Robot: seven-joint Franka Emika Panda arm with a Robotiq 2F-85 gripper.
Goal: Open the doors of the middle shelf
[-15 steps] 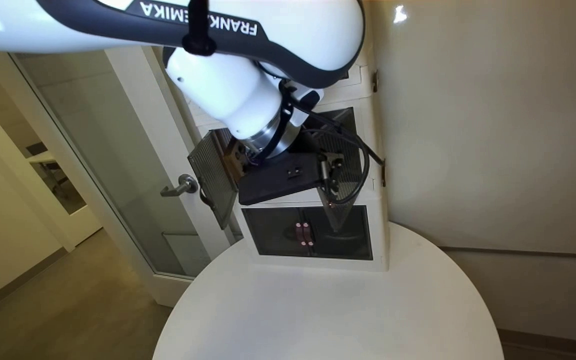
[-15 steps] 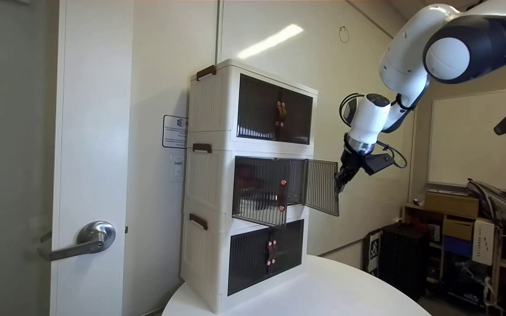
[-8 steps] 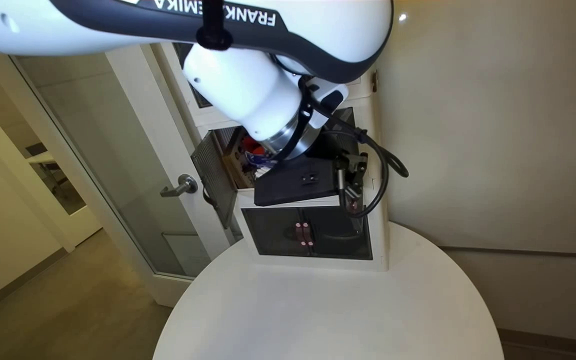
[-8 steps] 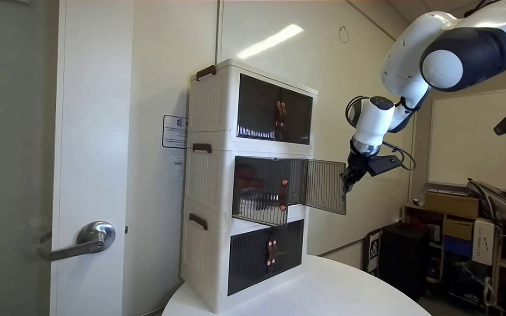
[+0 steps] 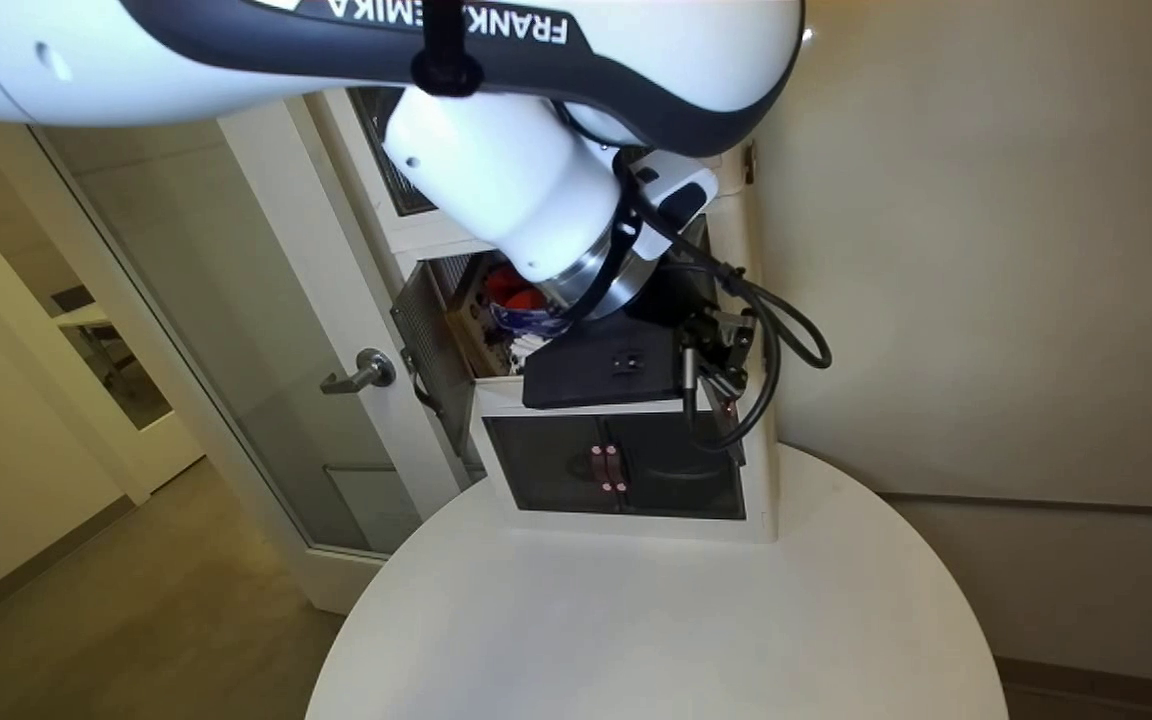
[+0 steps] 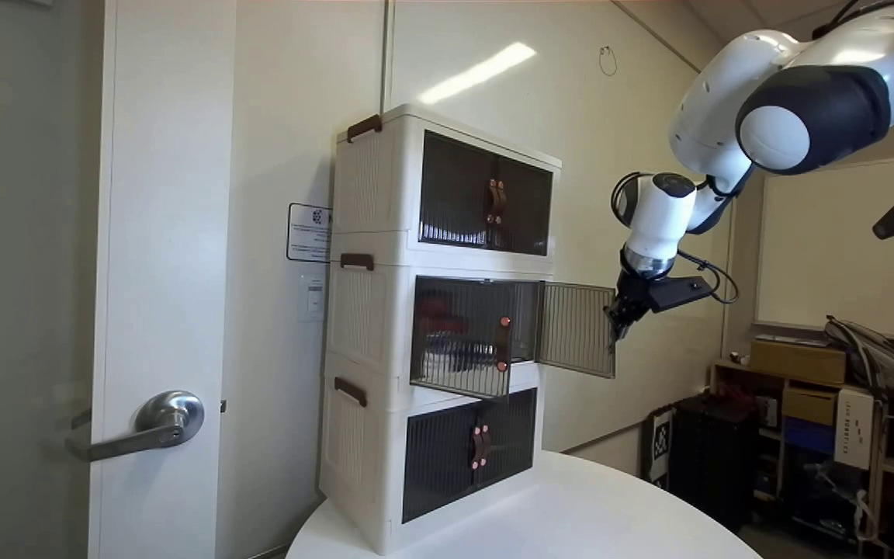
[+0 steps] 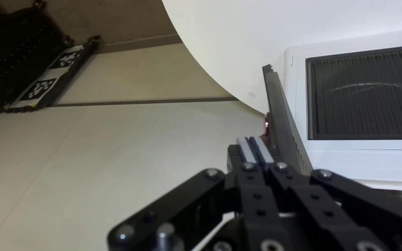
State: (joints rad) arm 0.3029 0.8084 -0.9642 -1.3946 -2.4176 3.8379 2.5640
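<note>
The middle shelf [image 6: 365,322] sits between two like compartments in the white cabinet. Its left door [image 6: 455,334] and right door [image 6: 577,326] both stand ajar, tinted ribbed panels swung outward. Past the left door [image 5: 436,365], red [image 5: 514,290] and white items show inside. At the free edge of the right door is my gripper [image 6: 612,330], jaws together. In the wrist view the pads of the gripper [image 7: 250,140] meet with nothing between them; the right door [image 7: 284,118] and its brown handle [image 7: 267,137] lie just beside them. Contact cannot be told.
Below, the bottom compartment's doors [image 6: 470,454] are closed, as are the top ones [image 6: 486,194]. The cabinet rests on a round white table [image 5: 656,620]. A room door [image 5: 266,250] with a metal lever stands close to the left door; a wall [image 5: 986,250] is on the opposite side.
My gripper has moved to the right in both exterior views, and the right door has swung wider with it. The left door has drifted slightly inward. The jaws have stayed together.
</note>
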